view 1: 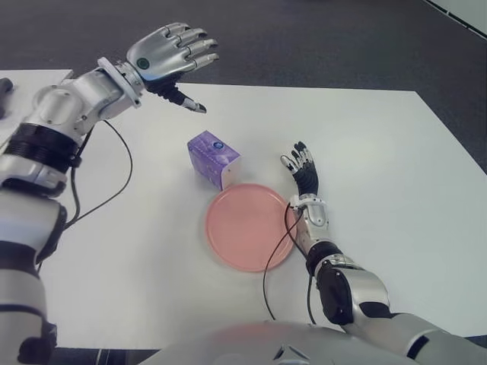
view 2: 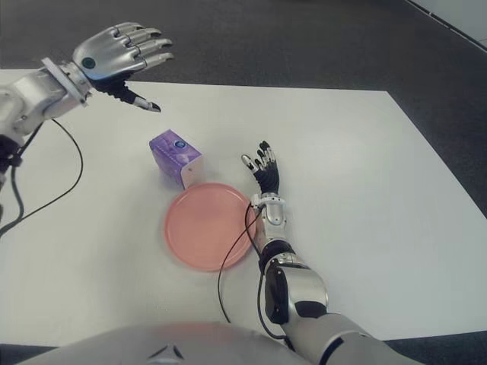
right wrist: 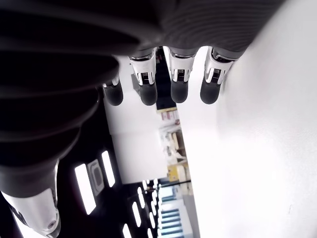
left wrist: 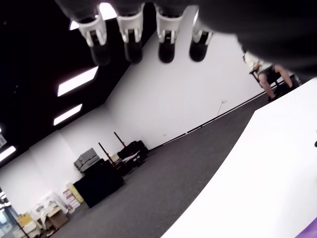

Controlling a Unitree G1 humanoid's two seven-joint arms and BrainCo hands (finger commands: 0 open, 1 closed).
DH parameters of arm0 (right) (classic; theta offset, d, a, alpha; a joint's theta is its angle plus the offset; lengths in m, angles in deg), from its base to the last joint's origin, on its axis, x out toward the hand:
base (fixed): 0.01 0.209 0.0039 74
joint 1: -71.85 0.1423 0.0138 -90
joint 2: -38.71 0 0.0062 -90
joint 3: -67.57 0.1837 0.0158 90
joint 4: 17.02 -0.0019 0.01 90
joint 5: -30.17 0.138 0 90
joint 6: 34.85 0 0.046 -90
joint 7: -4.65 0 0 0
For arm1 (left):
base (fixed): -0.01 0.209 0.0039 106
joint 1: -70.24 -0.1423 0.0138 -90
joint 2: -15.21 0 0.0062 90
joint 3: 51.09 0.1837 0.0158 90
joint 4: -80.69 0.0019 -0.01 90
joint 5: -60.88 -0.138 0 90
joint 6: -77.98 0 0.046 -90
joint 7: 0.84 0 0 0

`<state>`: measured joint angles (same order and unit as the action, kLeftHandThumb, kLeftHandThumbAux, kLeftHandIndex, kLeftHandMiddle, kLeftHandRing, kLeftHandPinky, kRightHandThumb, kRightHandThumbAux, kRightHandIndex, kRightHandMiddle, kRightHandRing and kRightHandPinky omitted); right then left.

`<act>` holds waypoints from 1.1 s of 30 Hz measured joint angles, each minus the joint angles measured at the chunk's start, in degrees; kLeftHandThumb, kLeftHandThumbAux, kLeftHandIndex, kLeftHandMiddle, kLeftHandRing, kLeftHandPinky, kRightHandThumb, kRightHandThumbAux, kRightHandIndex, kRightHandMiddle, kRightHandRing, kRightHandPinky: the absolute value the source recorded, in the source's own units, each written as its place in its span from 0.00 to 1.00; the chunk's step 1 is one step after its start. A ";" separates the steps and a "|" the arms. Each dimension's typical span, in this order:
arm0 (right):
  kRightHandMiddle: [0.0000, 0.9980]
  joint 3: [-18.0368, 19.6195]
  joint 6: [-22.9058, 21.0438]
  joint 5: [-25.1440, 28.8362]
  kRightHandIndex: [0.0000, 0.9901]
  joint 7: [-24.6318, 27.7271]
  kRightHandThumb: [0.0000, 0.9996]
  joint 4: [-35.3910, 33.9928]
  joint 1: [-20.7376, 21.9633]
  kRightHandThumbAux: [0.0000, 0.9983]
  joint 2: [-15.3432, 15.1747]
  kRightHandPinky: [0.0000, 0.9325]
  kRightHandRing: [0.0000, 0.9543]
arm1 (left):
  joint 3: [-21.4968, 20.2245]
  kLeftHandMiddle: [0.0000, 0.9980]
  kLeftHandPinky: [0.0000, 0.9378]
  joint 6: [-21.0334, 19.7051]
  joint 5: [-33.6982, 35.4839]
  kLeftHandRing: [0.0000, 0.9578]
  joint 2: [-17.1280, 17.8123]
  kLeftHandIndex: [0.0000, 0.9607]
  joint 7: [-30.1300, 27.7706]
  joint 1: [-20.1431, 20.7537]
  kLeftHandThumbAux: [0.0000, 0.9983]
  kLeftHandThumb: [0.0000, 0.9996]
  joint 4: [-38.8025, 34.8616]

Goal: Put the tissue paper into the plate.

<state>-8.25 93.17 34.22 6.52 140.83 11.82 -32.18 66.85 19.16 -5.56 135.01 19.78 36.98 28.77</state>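
A purple tissue pack stands on the white table, just behind the left rim of the pink plate. My left hand hovers high over the table's far left part, behind and to the left of the pack, fingers spread and holding nothing. My right hand shows just right of the plate, fingers stretched out and empty. The plate holds nothing.
A black cable from my right arm crosses the plate's right rim. Another cable hangs from my left arm over the table's left part. Dark floor lies beyond the table's far edge.
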 measured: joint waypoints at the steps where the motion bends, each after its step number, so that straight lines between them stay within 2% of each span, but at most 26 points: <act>1: 0.08 0.00 0.00 0.00 0.06 0.01 0.10 -0.01 0.00 0.65 0.00 0.07 0.05 | 0.47 0.00 0.00 -0.22 -0.05 0.00 -0.68 0.00 0.28 0.29 0.15 0.44 1.25; 11: 0.08 0.06 0.02 0.10 0.07 0.21 0.10 -0.21 -0.06 0.64 -0.02 0.08 0.06 | 5.07 0.00 0.00 -1.42 -0.57 0.00 -4.81 0.00 3.95 2.52 0.14 0.46 10.26; 22: 0.07 0.03 0.21 -0.01 0.06 -0.05 0.10 -0.32 -0.18 0.63 -0.25 0.07 0.05 | 9.84 0.00 0.00 -1.07 -1.15 0.00 -6.33 0.00 6.70 4.05 0.15 0.47 17.11; 25: 0.07 -0.01 0.44 -0.02 0.05 -0.05 0.10 -0.33 -0.23 0.64 -0.35 0.06 0.04 | 11.47 0.00 0.00 -0.26 -1.20 0.00 -6.49 0.00 6.71 4.37 0.15 0.48 18.96; 33: 0.07 -0.06 0.48 -0.02 0.05 -0.04 0.10 -0.32 -0.25 0.63 -0.38 0.07 0.04 | 15.34 0.00 0.00 4.94 -1.25 0.00 -6.19 0.00 4.56 5.22 0.14 0.47 22.08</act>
<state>-8.31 93.64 34.20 6.48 140.51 11.56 -32.55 82.18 24.10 -6.81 128.82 24.34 42.20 50.85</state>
